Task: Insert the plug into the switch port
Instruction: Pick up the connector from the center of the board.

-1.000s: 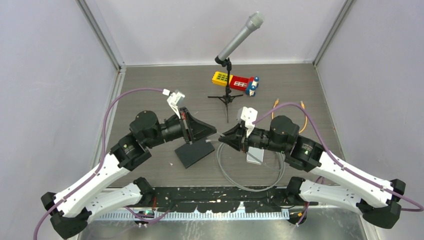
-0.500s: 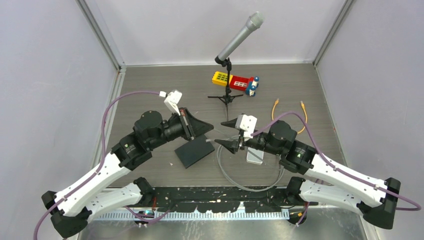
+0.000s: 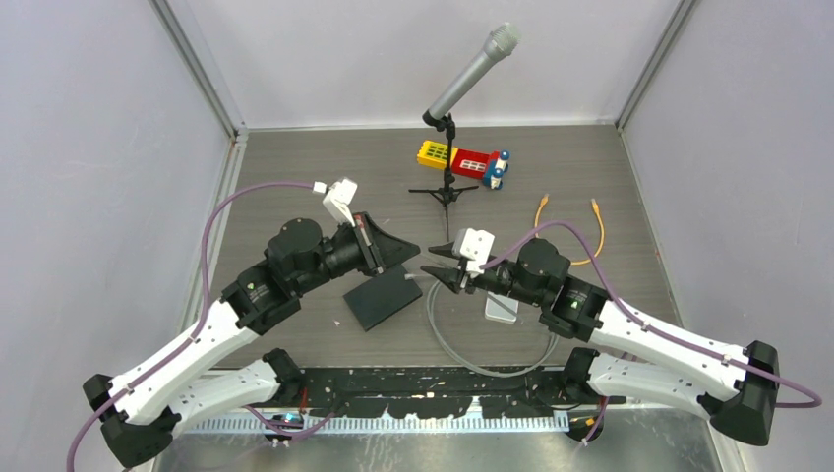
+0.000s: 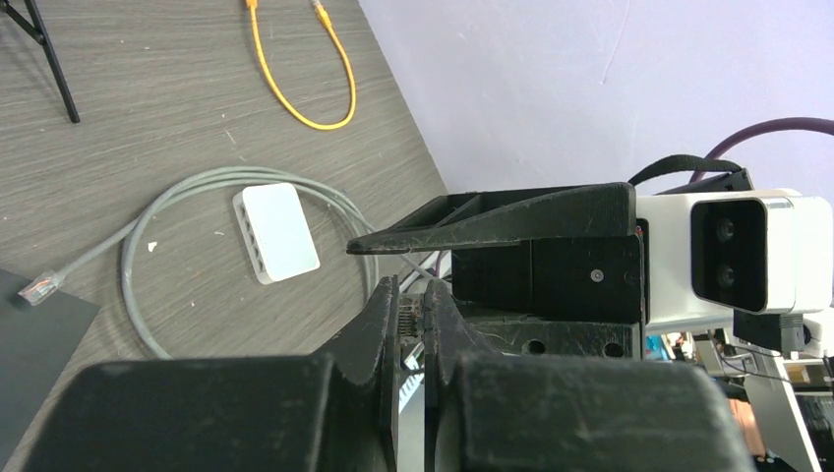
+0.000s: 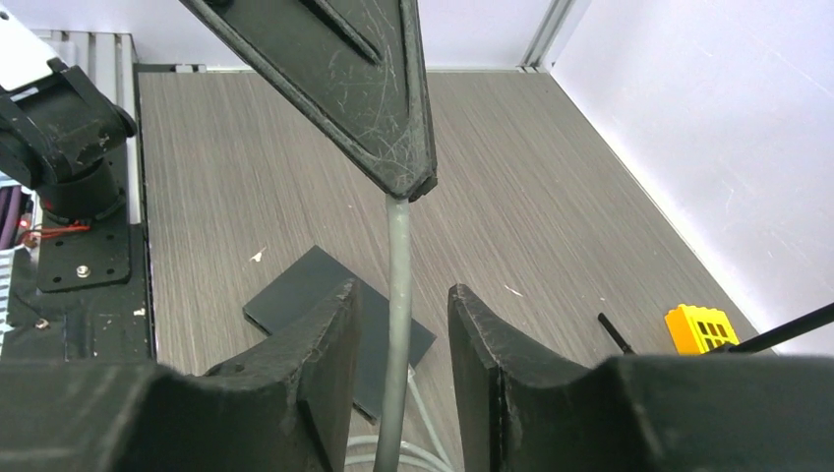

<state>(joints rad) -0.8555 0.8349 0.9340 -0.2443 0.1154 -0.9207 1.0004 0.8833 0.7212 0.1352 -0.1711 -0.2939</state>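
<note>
Right gripper (image 5: 400,295) partly open; plug (image 4: 39,288) lay flat past its fingertips, pointing away, cable (image 5: 391,413) trailing back between them.

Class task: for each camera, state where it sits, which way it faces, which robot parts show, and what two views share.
Top external: above and behind the robot, looking down at the table; left arm and right arm show.
Left wrist: faces right toward the white switch; shut left pincer at bottom.
Right wrist: faces left toward the black mat; open right pincer at bottom.
Shared: both wrist views show the gray cable.
</note>
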